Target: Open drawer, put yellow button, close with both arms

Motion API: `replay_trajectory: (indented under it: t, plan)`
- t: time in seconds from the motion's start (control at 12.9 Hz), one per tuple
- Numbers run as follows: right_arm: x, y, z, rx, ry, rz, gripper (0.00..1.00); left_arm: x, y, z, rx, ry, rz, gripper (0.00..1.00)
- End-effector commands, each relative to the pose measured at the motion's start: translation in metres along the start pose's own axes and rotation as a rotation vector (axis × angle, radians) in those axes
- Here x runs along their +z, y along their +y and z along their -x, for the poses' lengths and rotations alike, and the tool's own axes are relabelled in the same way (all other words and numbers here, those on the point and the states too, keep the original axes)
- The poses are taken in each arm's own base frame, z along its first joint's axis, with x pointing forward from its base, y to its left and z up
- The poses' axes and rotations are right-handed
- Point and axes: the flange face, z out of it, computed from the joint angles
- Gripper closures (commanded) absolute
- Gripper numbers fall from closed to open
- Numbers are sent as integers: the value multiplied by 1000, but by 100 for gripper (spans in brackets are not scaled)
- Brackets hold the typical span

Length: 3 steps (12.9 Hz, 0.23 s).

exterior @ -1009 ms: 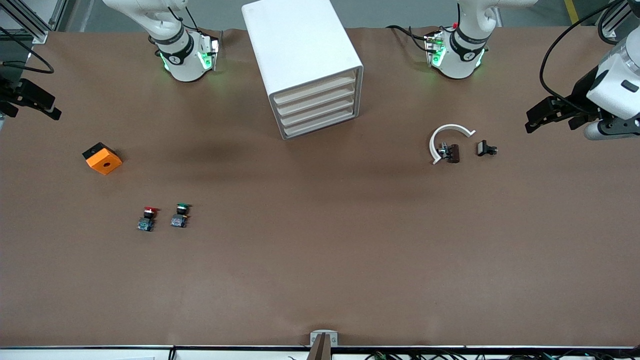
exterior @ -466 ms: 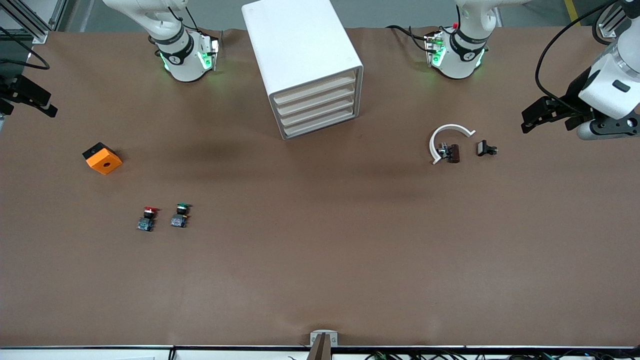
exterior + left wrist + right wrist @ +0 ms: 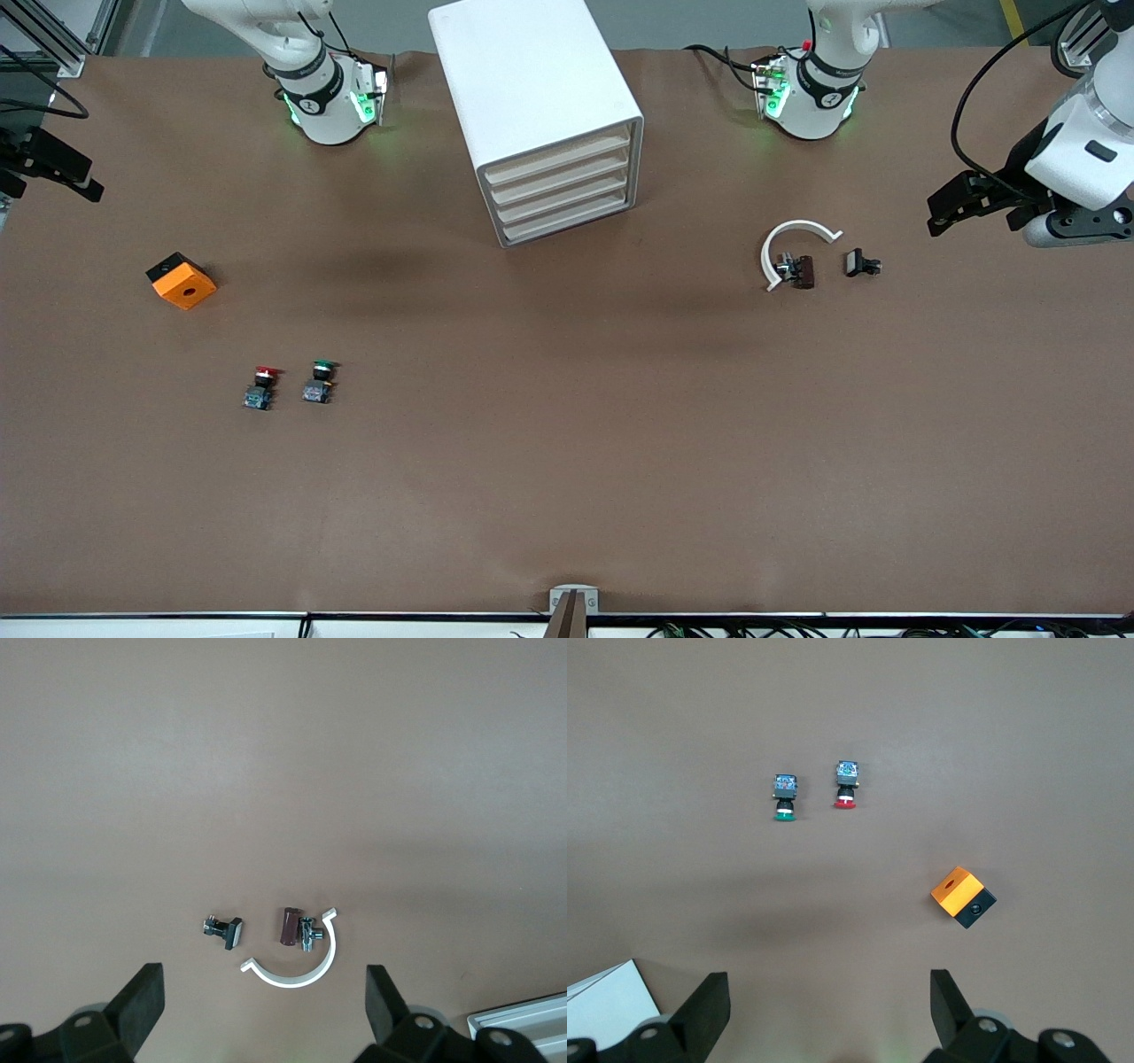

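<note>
Drawer: you see the top drawer [image 3: 556, 159] shut flush in the white cabinet [image 3: 532, 84] — a shallow cream front, uppermost of four alike, facing the front camera at a slant.
Cabinet place: it stands on the table between the two arm bases.
Yellow button: you cannot find a yellow-capped button in any view; only a red-capped button [image 3: 260, 388] and a green-capped button [image 3: 321, 382] lie side by side toward the right arm's end, nearer the front camera than the cabinet.
Orange block: an orange block with a black side [image 3: 182, 280] sits farther from the front camera than those two buttons.
Other parts: a white curved clip [image 3: 791, 245] touches a small brown part [image 3: 803, 271], with a small black part [image 3: 859, 263] just beside them, toward the left arm's end.
Left gripper: the left gripper [image 3: 264, 1005] hangs over the left arm's end of the table, fingers spread wide, holding nothing.
Right gripper: the right gripper [image 3: 829, 1008] hangs over the right arm's end, fingers spread wide, empty.
Surface: plain brown table covering [image 3: 567, 461] — matte and unmarked.
</note>
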Motion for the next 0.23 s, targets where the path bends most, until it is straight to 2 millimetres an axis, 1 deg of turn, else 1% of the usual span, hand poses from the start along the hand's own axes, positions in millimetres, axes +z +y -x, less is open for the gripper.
replay_trajectory:
  t: [0.0, 0.16]
  plan:
    - [-7, 4, 4, -9, 6, -2, 0, -6, -1, 5, 15, 21, -33, 0]
    - [-7, 3, 4, -10, 13, -2, 0, -10, 1, 4, 16, 29, -32, 0]
